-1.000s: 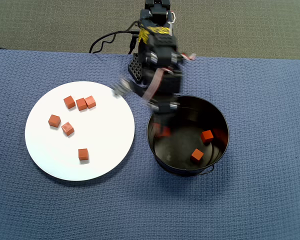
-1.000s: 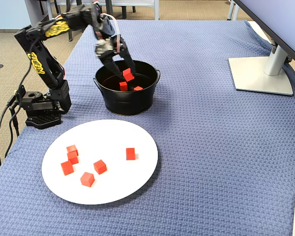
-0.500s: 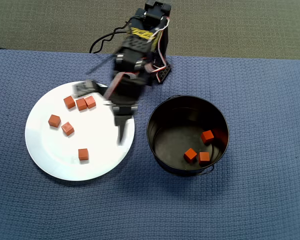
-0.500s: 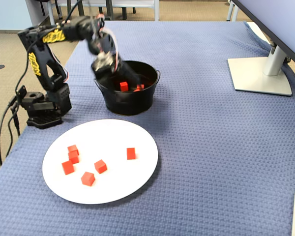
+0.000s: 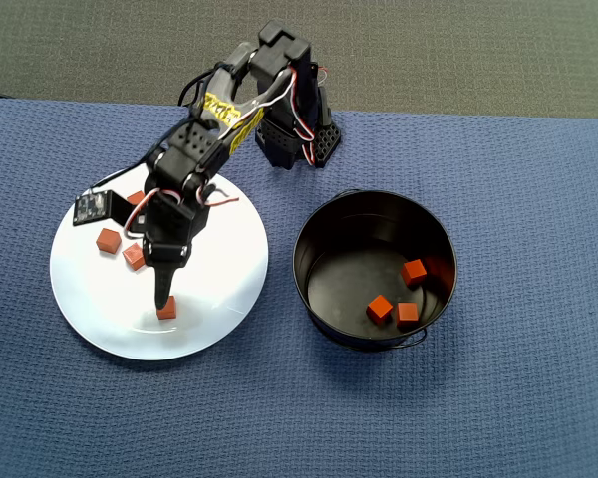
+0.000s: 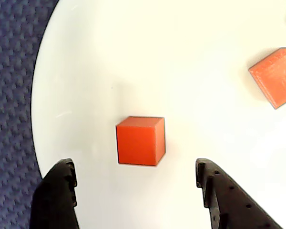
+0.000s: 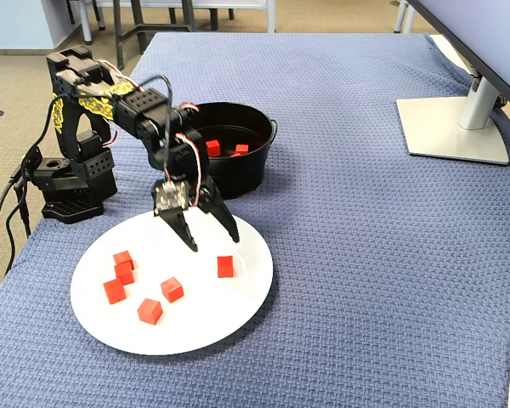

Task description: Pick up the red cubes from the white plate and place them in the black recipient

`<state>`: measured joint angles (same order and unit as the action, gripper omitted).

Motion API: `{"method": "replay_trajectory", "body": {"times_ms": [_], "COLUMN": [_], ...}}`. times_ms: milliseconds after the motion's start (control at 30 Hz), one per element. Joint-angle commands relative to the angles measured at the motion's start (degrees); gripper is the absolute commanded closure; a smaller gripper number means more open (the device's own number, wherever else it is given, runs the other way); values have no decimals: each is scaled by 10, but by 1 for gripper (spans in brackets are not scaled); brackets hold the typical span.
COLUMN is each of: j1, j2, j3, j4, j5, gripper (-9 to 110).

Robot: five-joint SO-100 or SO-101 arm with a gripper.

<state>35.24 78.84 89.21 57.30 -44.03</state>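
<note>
Overhead, oblique fixed and close wrist cameras share white plate (image 5: pixel 219 299).

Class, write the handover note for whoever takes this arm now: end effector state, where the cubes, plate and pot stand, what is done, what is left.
End effector: open, empty, hanging over a lone red cube near the white plate's rim.
Black pot: beside the plate, three cubes inside.
Done: three cubes delivered.
Left: six cubes on the plate; the lone one looks like the next pick, then the group of five.
</note>
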Motion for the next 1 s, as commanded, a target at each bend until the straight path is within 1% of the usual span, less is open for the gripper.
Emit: {"method": "replay_trajectory", "body": {"times_ms": [0,300,467,567,867,967], "j1": [0,-18,-20,-22,-39,-42], "j2": [-28,-102,-147,-151,-126,-124], "j3": [-69,-104,-146,-152,-121,-111], "j4": [-8,-12,-2,-4,1,0], "j5": [30,60,69,75,69,65], "gripper": [77,79,84,86,86,91]}}
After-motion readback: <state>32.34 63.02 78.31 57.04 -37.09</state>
